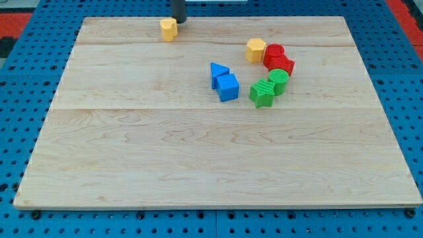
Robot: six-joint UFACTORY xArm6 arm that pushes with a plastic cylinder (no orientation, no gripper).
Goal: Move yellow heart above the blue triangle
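Note:
The yellow heart [168, 29] lies near the view's top edge of the wooden board, left of centre. The blue triangle [219, 72] sits near the board's middle, touching a blue cube [228, 87] just below and right of it. My tip [179, 20] is at the view's top, just right of and slightly above the yellow heart, close to it or touching it. The heart is up and to the left of the blue triangle.
A yellow hexagon [256, 50], a red cylinder [273, 54], a red star [281, 65], a green cylinder [278, 81] and a green star [262, 93] cluster right of the blue blocks. The board [198, 165] lies on a blue pegboard.

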